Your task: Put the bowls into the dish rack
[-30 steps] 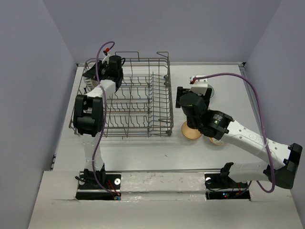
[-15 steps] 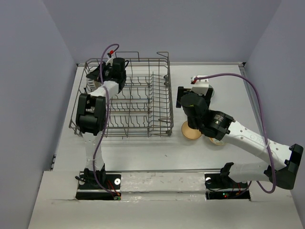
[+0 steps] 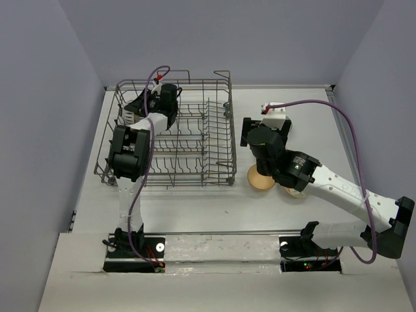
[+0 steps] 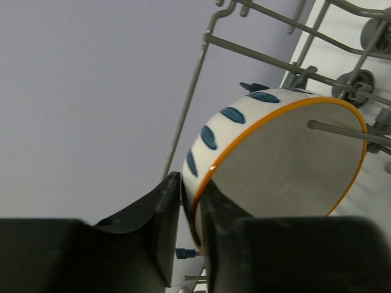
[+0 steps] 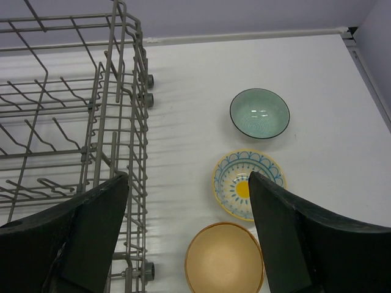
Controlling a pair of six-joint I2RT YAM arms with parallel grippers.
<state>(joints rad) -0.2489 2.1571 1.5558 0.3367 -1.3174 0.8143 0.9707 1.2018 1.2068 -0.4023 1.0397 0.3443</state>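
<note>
My left gripper [image 4: 191,226] is opening around the rim of a floral bowl [image 4: 287,165], white outside with blue leaves and an orange rim. The bowl is tilted on edge inside the far left corner of the grey wire dish rack [image 3: 195,140], among the tines; in the top view the gripper [image 3: 140,105] shows there. My right gripper [image 5: 189,244] is open and empty, high above the table right of the rack. Below it lie a tan bowl [image 5: 224,257], a yellow-and-blue floral bowl [image 5: 247,183] and a teal bowl [image 5: 259,113].
The rack's right wall [image 5: 116,122] stands just left of the right gripper. In the top view the tan bowl [image 3: 261,179] sits by the rack's near right corner, and a pale bowl [image 3: 299,192] is partly hidden under the right arm.
My left gripper has moved right along the rack's far edge with the floral bowl and turned. The right arm has barely moved.
</note>
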